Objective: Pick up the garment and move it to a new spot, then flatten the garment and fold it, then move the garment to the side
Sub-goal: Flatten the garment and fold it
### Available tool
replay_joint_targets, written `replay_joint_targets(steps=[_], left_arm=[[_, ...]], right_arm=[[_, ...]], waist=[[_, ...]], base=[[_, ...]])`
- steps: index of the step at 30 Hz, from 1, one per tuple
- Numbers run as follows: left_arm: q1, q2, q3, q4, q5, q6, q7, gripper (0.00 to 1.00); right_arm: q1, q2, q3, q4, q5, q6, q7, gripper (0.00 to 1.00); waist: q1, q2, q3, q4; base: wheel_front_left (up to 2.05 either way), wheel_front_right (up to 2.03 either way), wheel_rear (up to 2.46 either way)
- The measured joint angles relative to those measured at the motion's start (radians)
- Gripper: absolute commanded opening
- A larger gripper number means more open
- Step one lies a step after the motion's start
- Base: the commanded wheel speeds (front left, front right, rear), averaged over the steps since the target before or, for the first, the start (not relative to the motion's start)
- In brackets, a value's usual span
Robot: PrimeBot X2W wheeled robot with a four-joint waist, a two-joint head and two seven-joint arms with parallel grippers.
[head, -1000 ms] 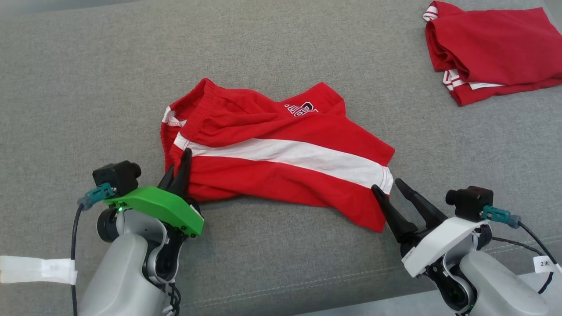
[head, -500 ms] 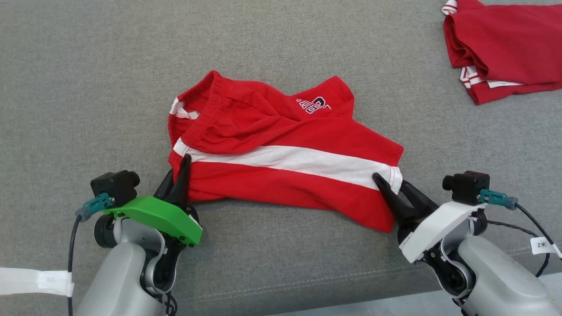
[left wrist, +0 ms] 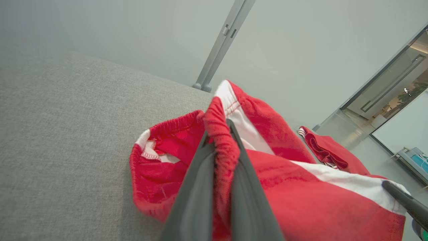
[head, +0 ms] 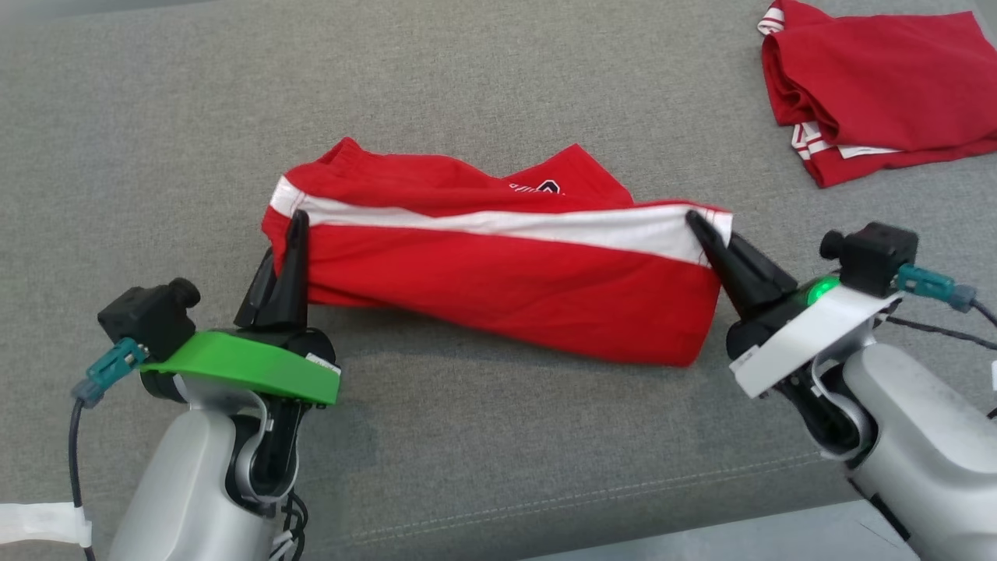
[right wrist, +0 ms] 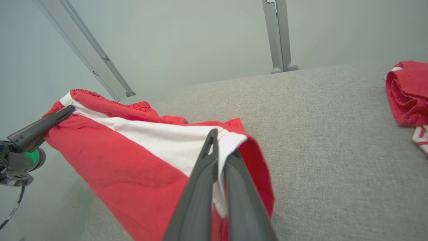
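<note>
The garment (head: 506, 273) is a pair of red shorts with a white side stripe, stretched between both grippers and partly lifted off the grey cushion. My left gripper (head: 297, 222) is shut on its elastic waistband (left wrist: 222, 147) at the left end. My right gripper (head: 695, 224) is shut on the white-striped hem (right wrist: 227, 140) at the right end. The shorts' far layer, with a printed logo (head: 541, 187), still rests on the cushion behind the lifted edge.
A second red garment (head: 880, 86) lies folded at the cushion's far right corner (right wrist: 406, 90). The grey fabric surface (head: 498, 78) stretches wide around the shorts. Its front edge (head: 701, 538) runs just behind my forearms. A wall with metal posts (right wrist: 279, 33) stands beyond.
My right gripper has moved in and shut on the hem. Both grippers have risen, lifting the near edge of the shorts so the striped side hangs stretched between them.
</note>
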Motion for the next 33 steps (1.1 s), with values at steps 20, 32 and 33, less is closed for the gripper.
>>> replay_joint_targets(steps=[20,32,33], left_arm=[[0.001,-0.004,0.048,-0.42,-0.071,-0.038,-0.008,0.2],[-0.366,-0.005,0.113,-0.183,-0.107,0.03,0.088,0.48],[-0.401,-0.01,0.116,-0.183,-0.101,0.03,0.075,0.48]], right_arm=[[-0.044,-0.002,-0.292,-0.394,0.003,0.001,-0.008,0.0],[-0.435,0.087,-0.308,-0.087,-0.027,-0.021,0.013,0.0],[-0.475,0.099,-0.315,-0.087,-0.037,-0.02,0.004,0.0]], waist=[[0.0,0.0,-0.082,-0.026],[0.0,0.0,-0.098,-0.019],[0.0,0.0,-0.096,-0.017]], base=[[0.0,0.0,0.0],[0.0,0.0,0.0],[0.0,0.0,0.0]])
